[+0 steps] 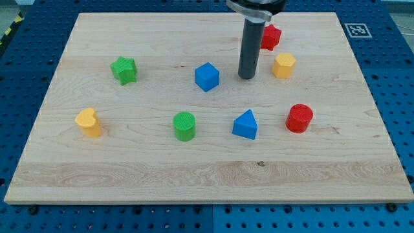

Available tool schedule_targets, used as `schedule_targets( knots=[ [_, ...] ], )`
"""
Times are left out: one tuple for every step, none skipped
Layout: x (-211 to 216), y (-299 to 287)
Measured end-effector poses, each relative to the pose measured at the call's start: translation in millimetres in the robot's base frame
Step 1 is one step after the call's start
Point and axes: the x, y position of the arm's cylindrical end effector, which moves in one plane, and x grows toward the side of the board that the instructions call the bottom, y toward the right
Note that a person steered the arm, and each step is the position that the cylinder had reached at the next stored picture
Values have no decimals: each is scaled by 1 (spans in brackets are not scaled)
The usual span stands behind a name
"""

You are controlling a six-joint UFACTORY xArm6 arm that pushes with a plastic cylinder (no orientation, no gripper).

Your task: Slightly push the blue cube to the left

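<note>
The blue cube (pixel 207 76) sits on the wooden board (pixel 129 168) a little above its middle, closer to the top edge than to the bottom edge. My tip (pixel 246 77) stands on the board just to the cube's right, level with it, with a narrow strip of bare wood between the two; they do not touch. The rod rises straight up from there and leaves the view at the top edge. There are no jaws on this arm to stand apart or together, only the plain rod.

Behind the rod, near the top edge, a red block (pixel 271 37) is partly hidden, so its shape is hard to tell. Just right of the tip lies a yellow block (pixel 283 65) with flat sides, perhaps a hexagon.

Below the cube, toward the bottom edge, stand a green cylinder (pixel 184 125) and, to its right, a blue triangular block (pixel 245 125). Further right, toward the right edge, is a red cylinder (pixel 299 118).

Left of the cube, well apart from it, is a green star (pixel 123 70). Nearer the left edge and lower down lies a yellow block (pixel 88 122) of rounded, heart-like shape.
</note>
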Motion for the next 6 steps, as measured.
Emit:
schedule_targets(
  knots=[
    [5,-11],
    [7,-11],
    [19,-11],
    [38,-12],
    [43,-19],
    [35,-28]
  ],
)
